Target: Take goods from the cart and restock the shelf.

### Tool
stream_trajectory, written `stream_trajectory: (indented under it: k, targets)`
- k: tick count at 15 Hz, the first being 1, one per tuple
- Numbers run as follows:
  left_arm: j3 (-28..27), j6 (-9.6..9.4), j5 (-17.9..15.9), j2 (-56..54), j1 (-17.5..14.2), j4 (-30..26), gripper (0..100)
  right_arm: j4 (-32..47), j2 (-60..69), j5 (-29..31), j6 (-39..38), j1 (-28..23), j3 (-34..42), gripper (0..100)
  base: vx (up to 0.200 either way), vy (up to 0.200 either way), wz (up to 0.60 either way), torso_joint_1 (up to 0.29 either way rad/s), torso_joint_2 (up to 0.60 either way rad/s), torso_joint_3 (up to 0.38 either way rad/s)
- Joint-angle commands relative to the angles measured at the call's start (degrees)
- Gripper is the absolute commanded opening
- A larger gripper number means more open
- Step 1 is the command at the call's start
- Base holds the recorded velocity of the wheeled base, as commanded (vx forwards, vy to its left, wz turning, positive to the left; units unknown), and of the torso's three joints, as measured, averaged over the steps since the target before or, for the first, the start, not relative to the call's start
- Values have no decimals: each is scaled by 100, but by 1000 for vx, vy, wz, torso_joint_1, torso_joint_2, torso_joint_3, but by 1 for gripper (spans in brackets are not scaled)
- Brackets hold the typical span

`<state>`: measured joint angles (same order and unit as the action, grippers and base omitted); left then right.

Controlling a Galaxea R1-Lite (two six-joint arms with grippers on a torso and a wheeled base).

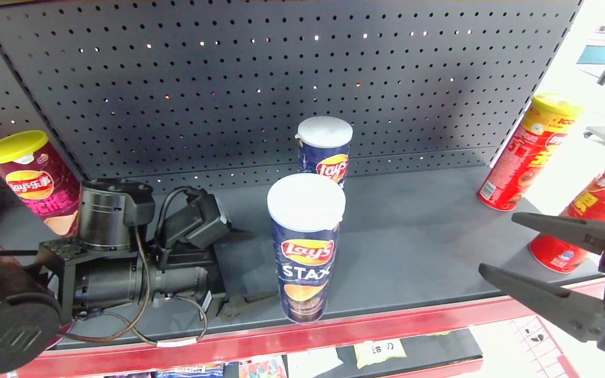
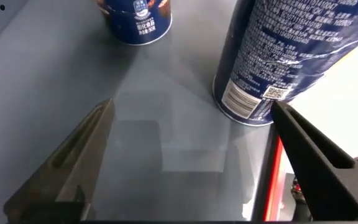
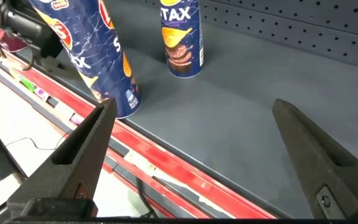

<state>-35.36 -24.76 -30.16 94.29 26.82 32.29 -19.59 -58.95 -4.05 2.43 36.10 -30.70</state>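
While both stand open and empty, the left gripper [image 1: 247, 268] sits over the shelf [image 1: 413, 236] just left of the near blue can [image 1: 306, 252]; the right gripper [image 1: 499, 244] hangs at the right end, near the red cans [image 1: 531, 152].

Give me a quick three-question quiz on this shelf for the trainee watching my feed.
1. True or false: the left gripper is shut on the front blue can.
2. How many red cans stand at the right end of the shelf? A one, B two, C four.
3. What colour is the lid of the purple can?
Key: 1 false, it is open and grips nothing. 2 B. 3 yellow.
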Motion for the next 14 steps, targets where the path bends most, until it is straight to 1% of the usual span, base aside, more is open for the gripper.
stream_trajectory:
  k: [1, 3, 5, 14]
  targets:
    - [-111, 6, 1, 124, 16, 5, 100, -1, -20, 0, 4, -6, -15, 100, 0, 0, 0, 0, 0, 0]
    - [-287, 6, 1, 239, 16, 5, 100, -1, -20, 0, 4, -6, -15, 100, 0, 0, 0, 0, 0, 0]
    - [-331, 6, 45, 282, 25, 5, 100, -1, -20, 0, 4, -6, -15, 100, 0, 0, 0, 0, 0, 0]
    - [-339, 6, 54, 291, 166, 5, 100, -1, -28, 0, -5, -6, -24, 100, 0, 0, 0, 0, 0, 0]
